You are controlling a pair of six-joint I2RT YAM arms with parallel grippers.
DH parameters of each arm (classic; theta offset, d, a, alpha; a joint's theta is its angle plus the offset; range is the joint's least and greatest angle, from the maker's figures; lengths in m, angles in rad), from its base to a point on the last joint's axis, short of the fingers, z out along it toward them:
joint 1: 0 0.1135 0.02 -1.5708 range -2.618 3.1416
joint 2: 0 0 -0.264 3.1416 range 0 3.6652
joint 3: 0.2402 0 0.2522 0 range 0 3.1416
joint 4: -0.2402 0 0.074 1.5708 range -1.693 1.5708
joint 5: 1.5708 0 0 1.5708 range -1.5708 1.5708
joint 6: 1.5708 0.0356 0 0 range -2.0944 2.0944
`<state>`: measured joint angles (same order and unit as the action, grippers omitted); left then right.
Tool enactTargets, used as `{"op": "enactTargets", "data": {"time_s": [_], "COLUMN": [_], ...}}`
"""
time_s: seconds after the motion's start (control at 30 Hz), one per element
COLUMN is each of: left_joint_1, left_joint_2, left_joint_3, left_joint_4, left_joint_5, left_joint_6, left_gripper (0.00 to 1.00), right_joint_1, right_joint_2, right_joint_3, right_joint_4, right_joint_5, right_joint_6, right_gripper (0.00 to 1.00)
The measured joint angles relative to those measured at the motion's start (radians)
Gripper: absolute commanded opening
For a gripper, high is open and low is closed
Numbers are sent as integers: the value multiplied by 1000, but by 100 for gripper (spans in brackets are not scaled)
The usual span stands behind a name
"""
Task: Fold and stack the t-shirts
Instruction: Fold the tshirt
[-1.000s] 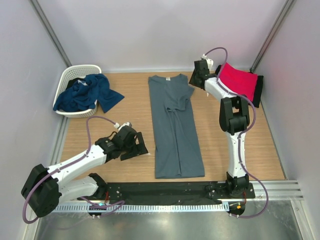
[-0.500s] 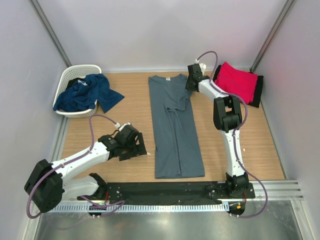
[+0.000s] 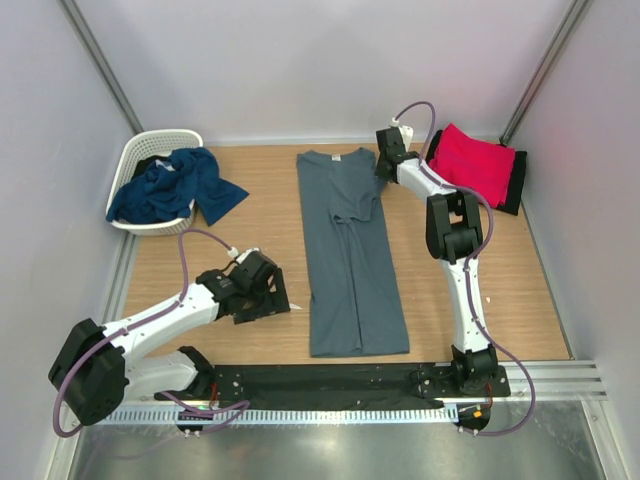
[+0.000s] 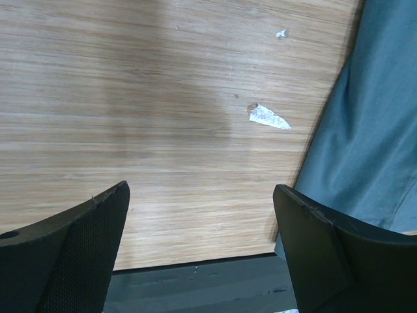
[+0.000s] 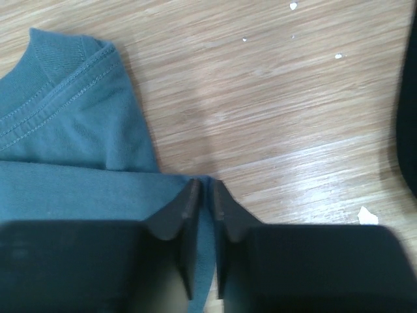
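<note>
Jaws of the right claw (image 5: 203,188) are pinching nearly together on the far right corner of the grey shirt (image 3: 350,262), which is lying flat down the middle of the desk (image 3: 255,235), long axis running near to far, collar at the far end. The left claw (image 4: 201,190) is hovering wide apart just left of the near hem, making it the nearer arm for that end.

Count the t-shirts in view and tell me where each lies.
4: a slate grey-blue shirt flat mid-table, a navy shirt spilling from the basket, a red shirt stacked on a black shirt far right. The basket may hide more.
</note>
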<state>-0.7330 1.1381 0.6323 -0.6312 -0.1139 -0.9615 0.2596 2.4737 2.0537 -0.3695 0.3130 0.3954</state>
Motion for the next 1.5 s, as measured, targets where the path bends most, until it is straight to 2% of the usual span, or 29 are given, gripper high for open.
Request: {"op": "enactTargets", "data": {"time_s": [0.1,0.6,1.1,1.13,1.17,1.27,1.37,1.5], "left_joint_1": [0,0,0,0,0,0,0,0], "left_joint_2": [0,-20,-172,-182,-188,-196,-200,-201], "left_joint_3": [0,6,-9,-13,-16,-18,-18,-24], "left_joint_4": [-11,-21,-27,-30,-33,-39,-40,-35], "left_joint_5": [-3,-15,-29,-31,-33,-38,-43,-38], "left_joint_6": [0,2,8,8,8,8,8,7], "left_gripper": [92,92,92,92,93,93,93,93], "right_joint_1": [0,17,235,245,251,254,241,224], "right_joint_2": [1,-29,-73,-69,-62,-21,-14,-47], "right_joint_3": [0,0,39,49,64,145,168,159], "right_joint_4": [4,-17,-16,-23,-30,-69,-105,-161], "right_joint_5": [2,-8,-8,-15,-20,-43,-75,-92], "right_joint_6": [2,-26,-68,-68,-68,-58,-57,-54], "right_gripper": [1,1,2,9,28,65,82,87]}}
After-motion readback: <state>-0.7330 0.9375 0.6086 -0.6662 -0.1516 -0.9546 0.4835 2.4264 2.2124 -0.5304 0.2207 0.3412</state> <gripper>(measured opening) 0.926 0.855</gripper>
